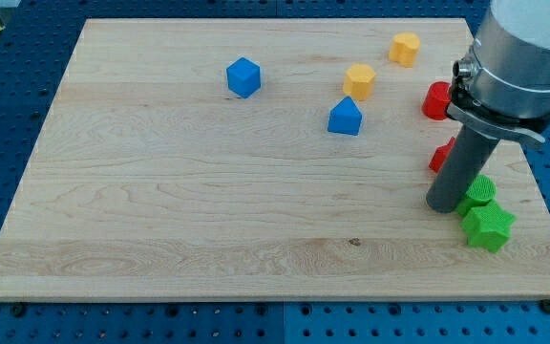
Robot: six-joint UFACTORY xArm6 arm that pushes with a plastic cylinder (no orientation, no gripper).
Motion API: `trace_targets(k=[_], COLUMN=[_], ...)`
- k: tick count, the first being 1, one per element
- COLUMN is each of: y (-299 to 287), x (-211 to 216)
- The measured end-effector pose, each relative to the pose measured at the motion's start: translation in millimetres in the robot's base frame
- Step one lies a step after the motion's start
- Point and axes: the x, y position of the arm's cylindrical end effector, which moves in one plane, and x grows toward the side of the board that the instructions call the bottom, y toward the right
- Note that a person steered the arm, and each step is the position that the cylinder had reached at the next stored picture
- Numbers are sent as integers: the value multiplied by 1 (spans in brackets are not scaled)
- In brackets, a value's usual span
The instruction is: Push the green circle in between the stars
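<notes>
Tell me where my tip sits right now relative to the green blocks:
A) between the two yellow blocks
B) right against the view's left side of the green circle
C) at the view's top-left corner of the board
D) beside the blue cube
B: my tip stands at the view's left edge of the green circle, with the green star just below them toward the view's bottom.
</notes>
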Motion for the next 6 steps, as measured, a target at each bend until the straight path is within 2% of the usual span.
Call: trace_targets(k=[1, 3, 5, 6], y=[-42, -73, -174, -172], x=[-7, -78, -102, -144])
